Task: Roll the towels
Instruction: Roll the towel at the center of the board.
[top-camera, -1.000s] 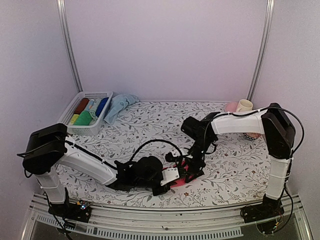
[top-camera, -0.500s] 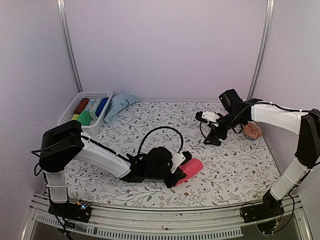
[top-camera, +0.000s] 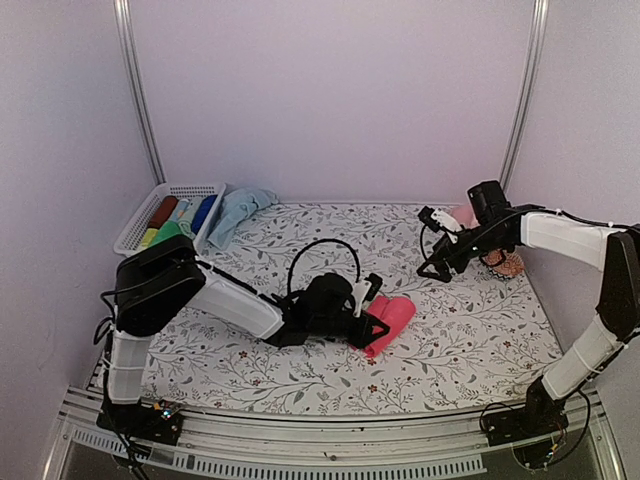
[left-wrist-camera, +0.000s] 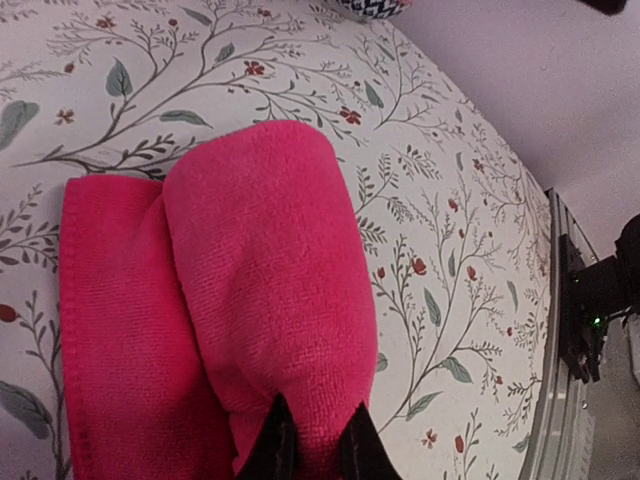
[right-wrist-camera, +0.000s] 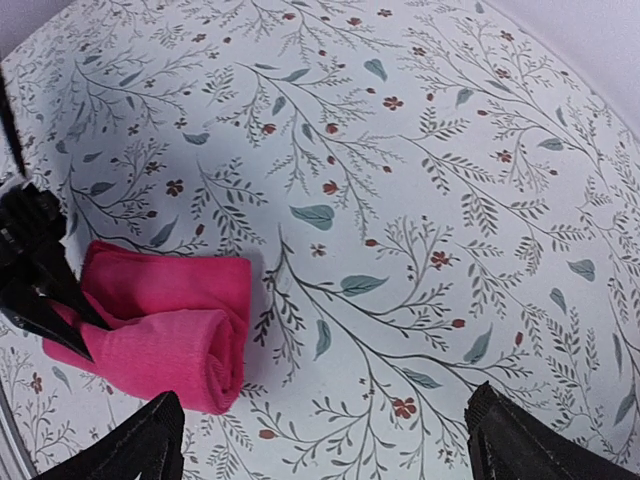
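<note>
Pinching one end of the rolled pink towel (top-camera: 392, 322) at mid-desk, the left fingers (top-camera: 366, 320) are almost closed on its terry. The roll's long axis runs straight away from them, toward the right. The right fingers (top-camera: 432, 246) hang wide apart and empty, well off at the back right. The pale blue towel (top-camera: 238, 212) lies crumpled, unrolled, beside the basket (top-camera: 190, 188) at back left, probably the left arm's reach.

I see the part-rolled towel (top-camera: 390, 320) mid-way across the desk (top-camera: 300, 240), the basket (top-camera: 188, 187) back left, and the loose towel (top-camera: 238, 212) just right of it.
</note>
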